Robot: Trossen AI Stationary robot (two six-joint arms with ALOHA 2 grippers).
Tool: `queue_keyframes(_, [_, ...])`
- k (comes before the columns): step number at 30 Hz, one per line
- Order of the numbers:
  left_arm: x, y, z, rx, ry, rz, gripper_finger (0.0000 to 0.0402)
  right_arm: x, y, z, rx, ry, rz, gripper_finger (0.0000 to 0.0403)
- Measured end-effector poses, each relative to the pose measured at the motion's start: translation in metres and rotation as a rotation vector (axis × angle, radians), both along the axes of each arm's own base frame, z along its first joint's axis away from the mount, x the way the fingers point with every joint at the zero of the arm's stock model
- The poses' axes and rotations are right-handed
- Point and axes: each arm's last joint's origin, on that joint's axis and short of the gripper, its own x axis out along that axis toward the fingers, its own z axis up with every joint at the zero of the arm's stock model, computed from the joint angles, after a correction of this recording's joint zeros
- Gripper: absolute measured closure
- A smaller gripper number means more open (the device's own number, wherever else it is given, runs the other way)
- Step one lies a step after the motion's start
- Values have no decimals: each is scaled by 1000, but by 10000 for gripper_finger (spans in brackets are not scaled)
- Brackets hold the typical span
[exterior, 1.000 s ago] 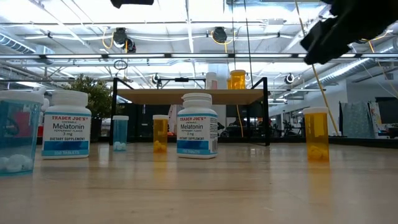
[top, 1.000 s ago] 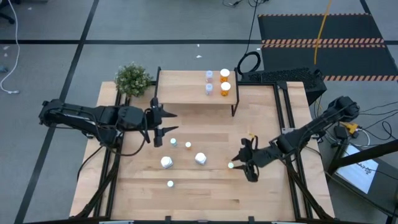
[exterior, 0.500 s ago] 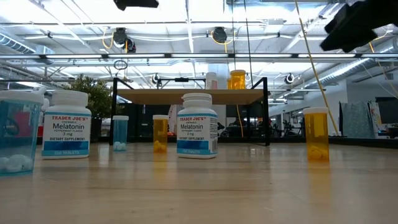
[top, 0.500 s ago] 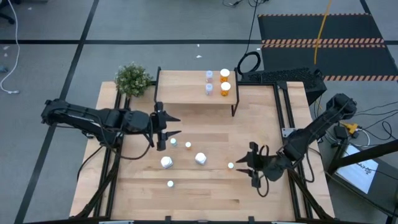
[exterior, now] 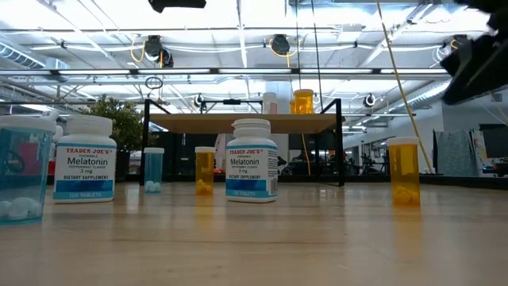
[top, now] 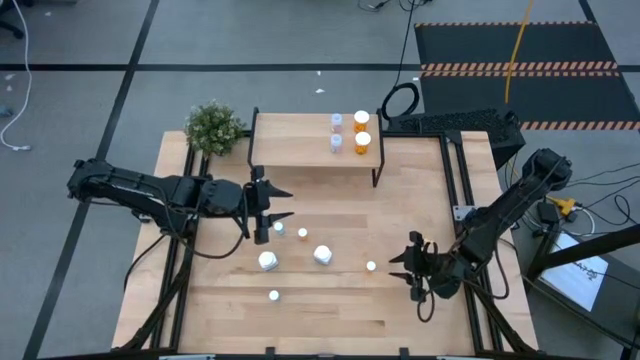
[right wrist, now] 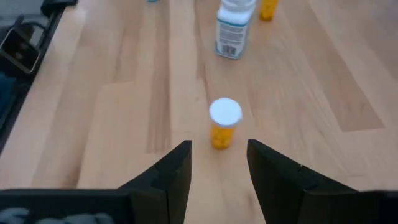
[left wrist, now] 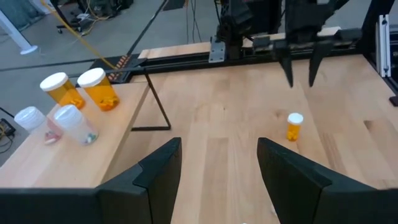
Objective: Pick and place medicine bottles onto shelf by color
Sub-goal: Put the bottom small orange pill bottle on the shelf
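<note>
The shelf (top: 300, 140) stands at the table's far side with two orange bottles (top: 361, 130) and two pale bottles (top: 336, 132) on it. Several bottles stand on their bases on the table: a small one (top: 278, 229), another (top: 303, 233), two white ones (top: 268, 261) (top: 322, 254), one near the front (top: 274, 295) and an orange one (top: 371, 266). My left gripper (top: 285, 203) is open and empty, high above the table. My right gripper (top: 402, 268) is open and empty, to the right of the orange bottle (right wrist: 224, 121), which stands ahead of its fingers.
A potted plant (top: 213, 126) stands at the far left corner beside the shelf. In the low view two Melatonin bottles (exterior: 85, 159) (exterior: 252, 160), two blue bottles (exterior: 20, 167) and two orange bottles (exterior: 405, 171) stand in a row. Bare wood lies along the near edge.
My right gripper has drawn back from the orange bottle toward the table's right and near edges, still open; the bottle stays standing where it was. My left gripper has gone a little toward the table's right.
</note>
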Motion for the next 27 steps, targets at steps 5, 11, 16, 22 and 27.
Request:
queue_keyframes(5, [0, 0, 0, 0, 0, 0, 192, 0, -13, -25, 66, -62, -40, 251])
queue_keyframes(11, [0, 0, 0, 0, 0, 0, 192, 0, -22, -42, 112, -115, -4, 251])
queue_keyframes(16, [0, 0, 0, 0, 0, 0, 192, 5, -23, -50, 81, -133, 9, 251])
queue_keyframes(22, [0, 0, 0, -3, 0, 1, 192, 14, -21, -63, 67, -116, 23, 251])
queue_keyframes(27, [0, 0, 0, -3, 0, 2, 192, 20, -22, -72, 79, -84, 39, 251])
